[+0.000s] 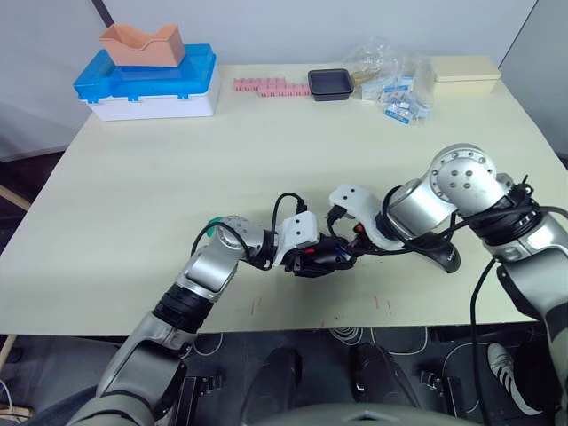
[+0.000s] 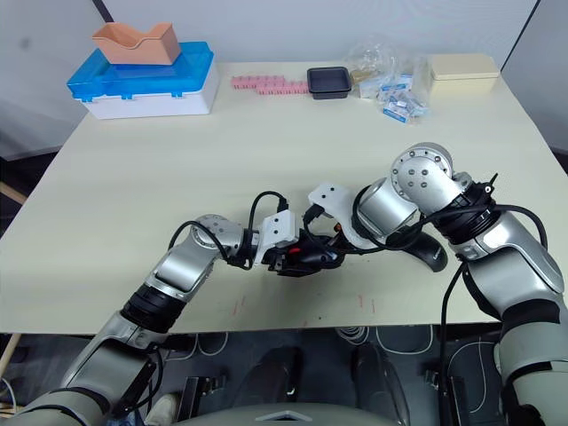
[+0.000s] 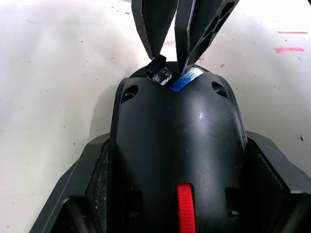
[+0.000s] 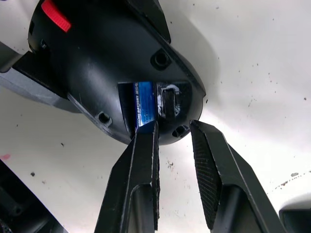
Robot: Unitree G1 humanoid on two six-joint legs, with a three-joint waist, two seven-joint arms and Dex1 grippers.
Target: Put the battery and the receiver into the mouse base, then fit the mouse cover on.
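Two tools meet at the mouse base (image 4: 116, 68) near the table (image 1: 133, 231) front edge.

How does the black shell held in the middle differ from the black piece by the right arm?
The mouse base is clamped in the left gripper; the mouse cover lies free on the table. The base shows a red wheel and a blue battery inside; the cover is plain. Both are black.
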